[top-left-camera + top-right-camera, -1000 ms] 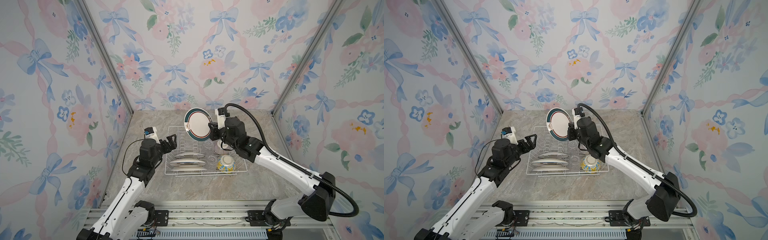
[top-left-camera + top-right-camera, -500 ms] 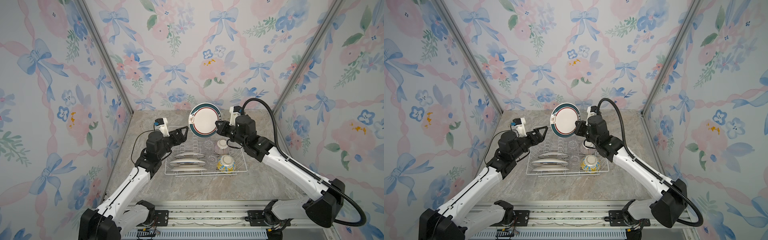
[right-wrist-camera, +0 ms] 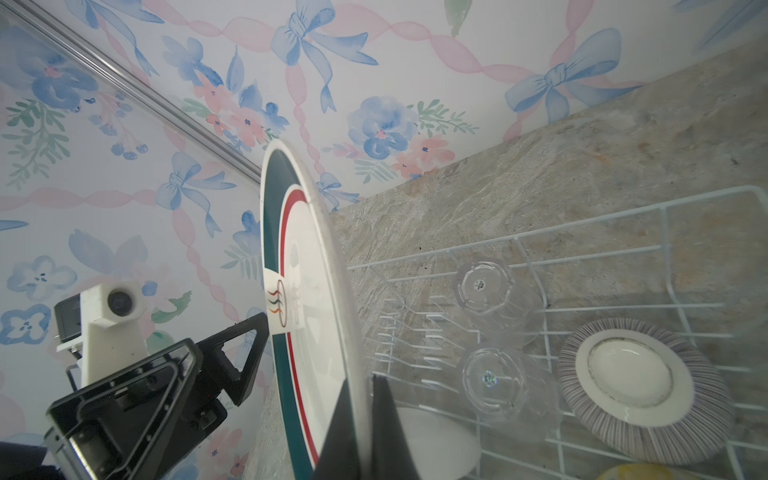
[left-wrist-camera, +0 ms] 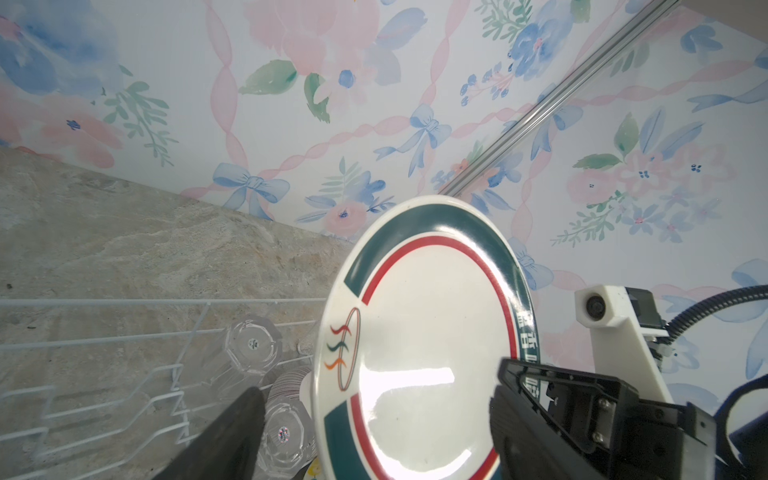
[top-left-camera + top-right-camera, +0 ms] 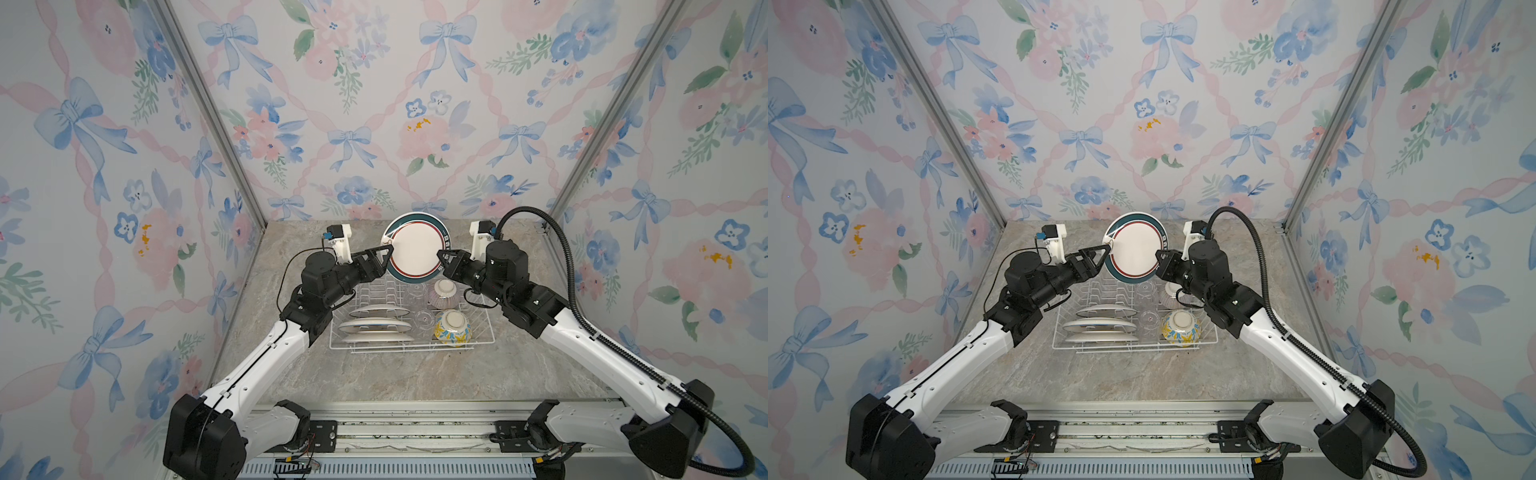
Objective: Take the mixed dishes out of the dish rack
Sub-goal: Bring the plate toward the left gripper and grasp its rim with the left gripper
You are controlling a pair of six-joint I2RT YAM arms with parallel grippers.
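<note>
Between your two tools, raised above the dish rack, the green-and-red rimmed plate stands nearly on edge, its face towards the top views. Your right tool is pressed together on the plate's rim. Your left tool is spread wide at the opposite rim, with one finger in front of the face by the logo. That reads as a hand-over partway through unloading this plate. The next move, as I judge it, calls for you to close the left tool squarely on the rim before the right one lets go, then carry the plate away from the rack to bare surface.

Below the tools, the rack holds several white plates among the prongs, two clear glasses, the purple-striped bowl and the yellow-blue bowl.

The left fingers do not grip the plate yet, though the second one hides behind it in both top views. A third glass is nowhere to be made out, the racked plates' patterns are unreadable, and the yellow-blue bowl is cut off in the right wrist view
</note>
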